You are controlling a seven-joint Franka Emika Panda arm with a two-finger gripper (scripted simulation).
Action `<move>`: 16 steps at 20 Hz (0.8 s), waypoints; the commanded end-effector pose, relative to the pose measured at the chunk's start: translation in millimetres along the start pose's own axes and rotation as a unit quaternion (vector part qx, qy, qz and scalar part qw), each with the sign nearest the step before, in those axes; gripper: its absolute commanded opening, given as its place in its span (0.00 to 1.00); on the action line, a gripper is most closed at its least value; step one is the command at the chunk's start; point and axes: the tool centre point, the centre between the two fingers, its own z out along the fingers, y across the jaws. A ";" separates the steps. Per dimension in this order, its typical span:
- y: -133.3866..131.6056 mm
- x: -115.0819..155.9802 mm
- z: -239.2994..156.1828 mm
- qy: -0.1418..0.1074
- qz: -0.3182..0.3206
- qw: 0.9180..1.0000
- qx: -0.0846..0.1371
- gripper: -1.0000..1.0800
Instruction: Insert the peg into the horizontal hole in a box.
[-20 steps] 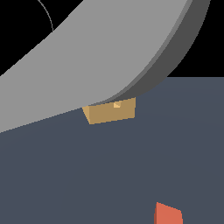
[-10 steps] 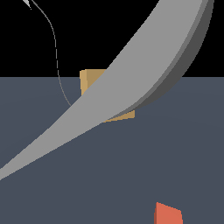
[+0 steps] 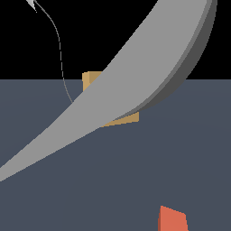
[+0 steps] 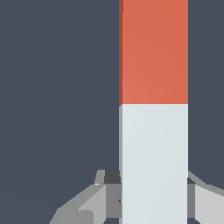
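In the wrist view the peg lies lengthwise between my fingers, with its pale grey-white half (image 4: 153, 153) near the gripper and its orange-red half (image 4: 153, 52) beyond. My gripper (image 4: 153, 186) straddles the white half, and the fingers (image 4: 111, 177) press against both of its sides with no gap showing. In the exterior view only the peg's orange end (image 3: 172, 219) shows, at the lower edge. The tan box (image 3: 91, 80) stands further back, mostly covered by my grey arm (image 3: 149, 76). The hole is hidden behind the arm. The gripper itself is out of the exterior view.
The dark blue-grey floor (image 3: 54, 194) spreads around the peg and the box. A thin grey cable (image 3: 60, 49) curves down on the exterior view's left, behind the arm.
The arm has swung from a low, flat pose to a steeper one, uncovering the box's upper corner and hiding its hole. The peg's orange end has shifted slightly up and to the left.
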 end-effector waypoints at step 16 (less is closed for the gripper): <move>-7.7 236.7 -41.4 0.000 -0.231 0.973 -0.001 0.00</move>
